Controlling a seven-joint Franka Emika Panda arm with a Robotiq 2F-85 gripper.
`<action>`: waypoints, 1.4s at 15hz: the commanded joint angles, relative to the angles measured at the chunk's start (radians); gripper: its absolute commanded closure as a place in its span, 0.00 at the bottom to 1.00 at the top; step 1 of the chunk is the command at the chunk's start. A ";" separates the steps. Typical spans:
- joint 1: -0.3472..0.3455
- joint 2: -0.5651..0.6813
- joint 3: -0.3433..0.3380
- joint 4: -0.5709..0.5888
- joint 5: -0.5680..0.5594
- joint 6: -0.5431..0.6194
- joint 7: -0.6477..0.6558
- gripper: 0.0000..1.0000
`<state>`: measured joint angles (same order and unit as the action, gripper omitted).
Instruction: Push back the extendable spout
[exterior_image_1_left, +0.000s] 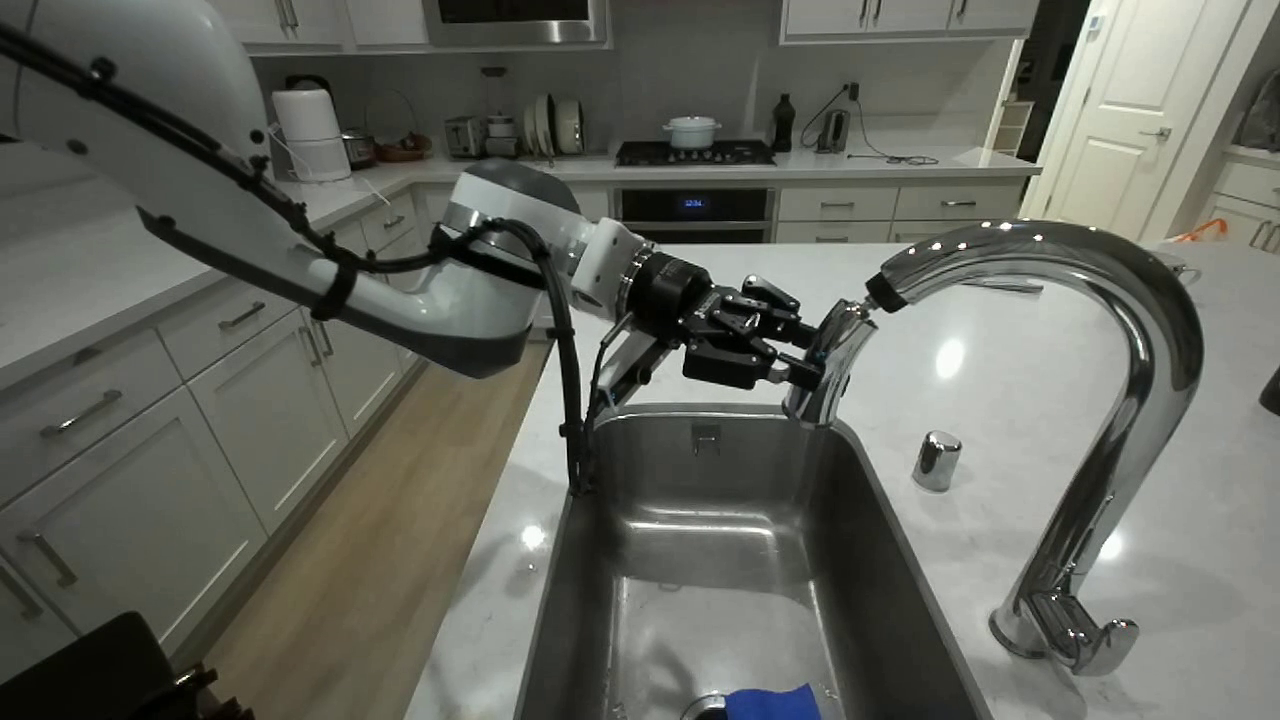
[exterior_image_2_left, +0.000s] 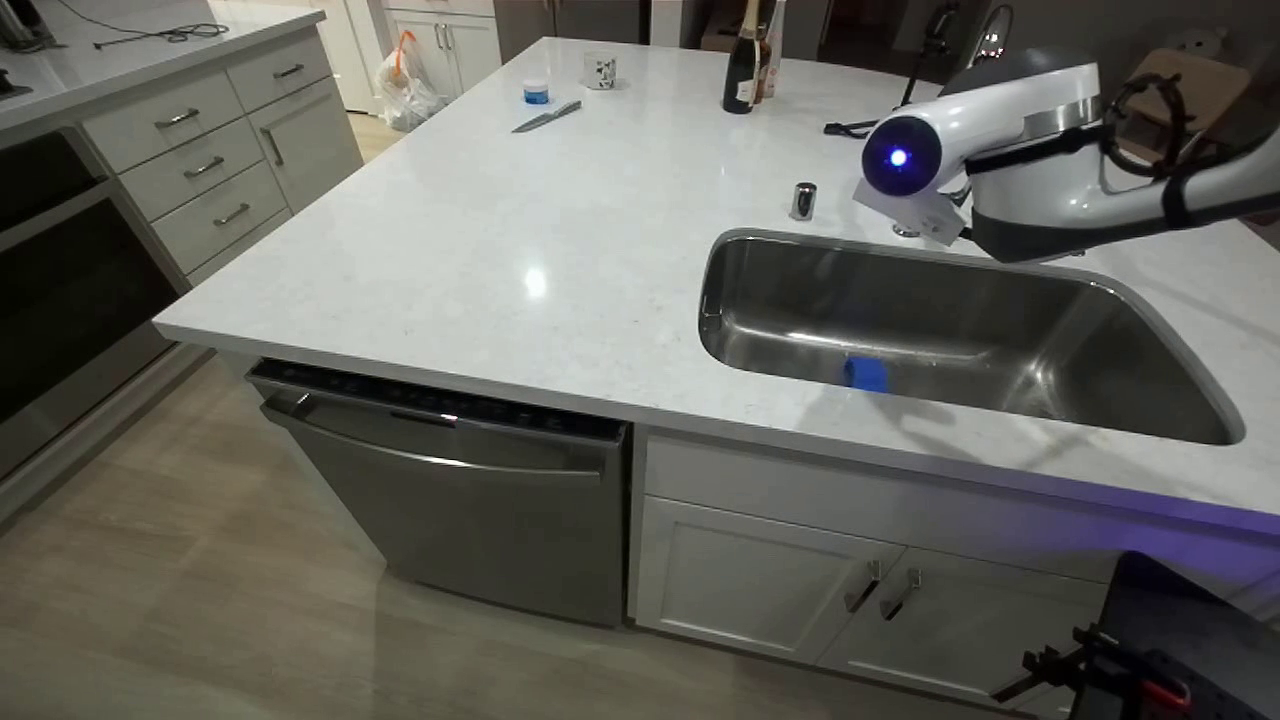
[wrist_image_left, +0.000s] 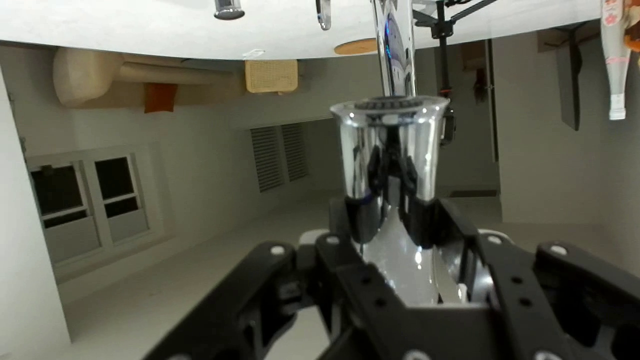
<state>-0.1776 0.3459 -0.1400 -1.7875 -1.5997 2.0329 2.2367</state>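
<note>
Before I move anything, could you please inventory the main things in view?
island countertop: one, white, around the sink
sink: one, grey, set into the island countertop
faucet: one, chrome, beside the sink
extendable spout: one, chrome, just off the faucet's end
small cap: one, chrome, beside the sink
blue item: one, blue, inside the sink
knife: one, grey, on the island countertop
gold-topped bottle: one, black, on the island countertop
white pot: one, white, on the cooktop
dishwasher: one, dark grey, under the island countertop
robot arm: one, mostly white, bearing the gripper
gripper: one, black, closed on the extendable spout
</note>
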 joint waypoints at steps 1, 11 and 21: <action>0.010 -0.027 0.008 -0.006 0.044 -0.045 0.042 0.78; 0.009 -0.051 -0.001 0.020 0.080 -0.032 0.067 0.78; 0.012 -0.061 -0.005 0.052 0.112 -0.038 0.068 0.78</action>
<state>-0.1720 0.3069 -0.1414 -1.7575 -1.4901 2.0268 2.2878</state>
